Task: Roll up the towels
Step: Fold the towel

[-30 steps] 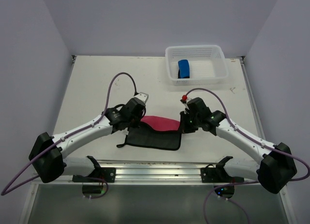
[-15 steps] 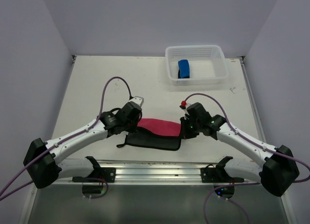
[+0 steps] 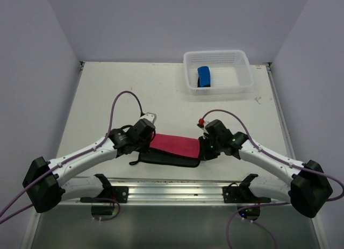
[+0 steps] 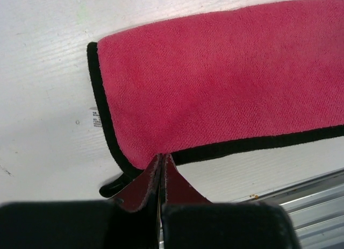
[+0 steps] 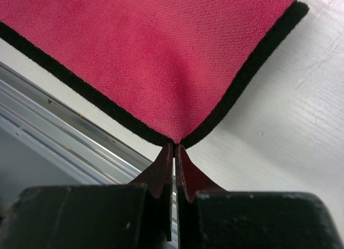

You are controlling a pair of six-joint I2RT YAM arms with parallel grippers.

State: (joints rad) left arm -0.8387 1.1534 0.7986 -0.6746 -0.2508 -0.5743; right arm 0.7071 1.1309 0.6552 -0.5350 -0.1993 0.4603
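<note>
Corners of the pink-red towel are each pinched by a gripper. The left gripper is pressed together on the black-edged corner at its end, and the right gripper does the same at the opposite end. The cloth puckers slightly into both sets of fingertips. Holding two corners of one edge probably lets the arms carry that edge evenly, so the layer turns over straight rather than skewed.

The towel lies stretched between the arms near the near edge of the table, roughly midway along it. The blue towel sits as a short roll in the white mesh basket at the far right corner, apparently finished.

From above, the gripper bodies hide the pinch points. A dark band runs along the near side under the pink layer. Whether it is a folded-under part or the towel's underside is unclear, as is how many layers each pinch holds. The basket wall cuts off the lower part of the blue roll.
</note>
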